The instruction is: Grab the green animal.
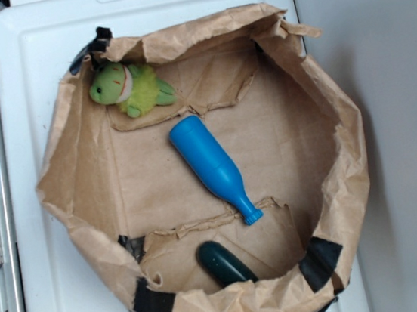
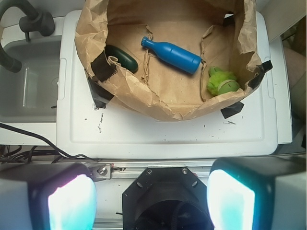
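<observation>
The fingers (image 2: pixel 72 201) show only in the wrist view, as two pale pads at the bottom edge with a wide gap between them, so the gripper (image 2: pixel 152 203) is spread wide and holds nothing. It hangs well apart from the things, above the near edge of the white worktop (image 2: pixel 158 129), and I think this is a starting pose that gives the camera a full view before any approach. Beyond it stands the brown paper bag (image 2: pixel 158 103), rolled down into a low open basin and fixed at its corners with black tape (image 2: pixel 232 110), probably so that it keeps its shape and the things cannot slide away. The green animal (image 1: pixel 130 86) lies inside this bag in a corner, at the far left in the exterior view and at the right in the wrist view, close to the paper wall. The wall so near will leave little room for one finger. The blue bottle (image 1: pixel 211 167) lies on its side in the middle of the bag, apart from the animal, and the dark green oblong object (image 1: pixel 223 263) rests near the opposite wall. A grey sink (image 2: pixel 29 81) is at the left of the worktop.
</observation>
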Available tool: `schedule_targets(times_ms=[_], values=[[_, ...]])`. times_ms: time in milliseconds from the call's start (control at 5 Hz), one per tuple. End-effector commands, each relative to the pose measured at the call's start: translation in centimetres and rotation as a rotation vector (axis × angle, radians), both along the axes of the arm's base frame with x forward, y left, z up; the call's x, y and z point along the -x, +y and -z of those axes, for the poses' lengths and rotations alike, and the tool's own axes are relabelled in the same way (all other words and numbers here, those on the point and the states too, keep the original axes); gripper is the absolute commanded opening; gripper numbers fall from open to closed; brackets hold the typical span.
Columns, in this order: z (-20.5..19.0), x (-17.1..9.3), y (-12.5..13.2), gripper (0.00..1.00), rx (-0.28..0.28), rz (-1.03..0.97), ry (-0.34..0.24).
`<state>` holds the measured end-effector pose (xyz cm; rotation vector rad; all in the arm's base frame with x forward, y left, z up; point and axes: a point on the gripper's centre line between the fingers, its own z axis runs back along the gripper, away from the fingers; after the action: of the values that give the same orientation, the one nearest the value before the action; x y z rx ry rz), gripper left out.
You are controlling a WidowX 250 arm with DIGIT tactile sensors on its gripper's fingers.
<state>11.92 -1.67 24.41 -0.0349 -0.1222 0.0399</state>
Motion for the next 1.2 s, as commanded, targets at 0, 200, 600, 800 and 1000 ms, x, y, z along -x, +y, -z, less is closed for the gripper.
schedule_targets(times_ms=[0, 200, 600, 800, 1000], values=[[0.0, 0.0, 0.0, 1.00, 0.000, 0.000, 0.000], [0.3, -4.3, 0.1, 1.00, -0.002, -0.013, 0.003], [1.8, -12.0, 0.3, 1.00, 0.096, 0.259, -0.045], [2.9, -12.5, 0.6, 1.00, 0.091, 0.475, -0.029], [2.9, -12.5, 0.6, 1.00, 0.091, 0.475, -0.029]])
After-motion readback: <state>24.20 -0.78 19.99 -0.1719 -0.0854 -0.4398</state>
